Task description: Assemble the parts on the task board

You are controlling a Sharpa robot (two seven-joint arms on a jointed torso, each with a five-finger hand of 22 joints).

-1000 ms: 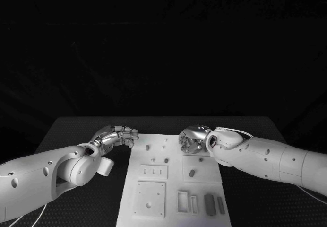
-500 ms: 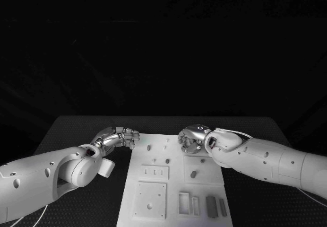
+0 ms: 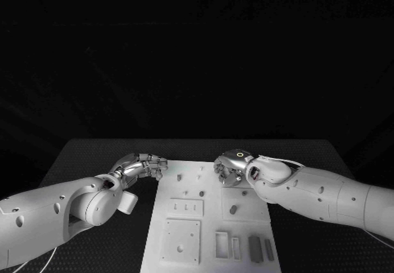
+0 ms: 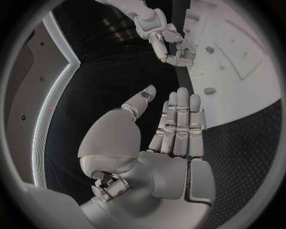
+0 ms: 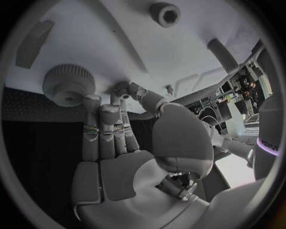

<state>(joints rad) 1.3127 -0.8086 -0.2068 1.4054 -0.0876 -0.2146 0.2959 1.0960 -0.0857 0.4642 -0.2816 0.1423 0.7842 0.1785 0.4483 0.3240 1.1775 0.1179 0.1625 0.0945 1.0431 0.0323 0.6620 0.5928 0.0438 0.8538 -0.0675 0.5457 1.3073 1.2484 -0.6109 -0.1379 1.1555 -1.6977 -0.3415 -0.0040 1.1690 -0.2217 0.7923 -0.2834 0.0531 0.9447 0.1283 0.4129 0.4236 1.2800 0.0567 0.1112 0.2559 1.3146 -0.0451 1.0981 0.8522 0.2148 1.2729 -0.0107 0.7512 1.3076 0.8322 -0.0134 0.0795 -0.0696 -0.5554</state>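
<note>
The white task board [image 3: 246,224] lies in the middle of the black table. Small pegs [image 3: 180,177] stand at its far end, and two dark bars [image 3: 255,248] lie at its near right. My right hand [image 3: 229,169] hovers low over the board's far right part. Its curled fingers [image 5: 89,124] reach up to a round knurled part [image 5: 68,86], and the thumb bends in toward one fingertip. Whether anything is pinched there is unclear. My left hand [image 3: 144,165] is at the board's far left corner, flat and holding nothing [image 4: 178,125].
A square plate with a hole [image 3: 181,240] and two slotted frames [image 3: 220,242] lie at the board's near end. A hex-socket part [image 5: 165,13] and a slanted peg [image 5: 221,53] stand beyond the right hand's fingers. Black table [image 3: 90,156] flanks the board.
My right hand and forearm have stayed almost still over the board's far end. The left hand has hardly moved.
</note>
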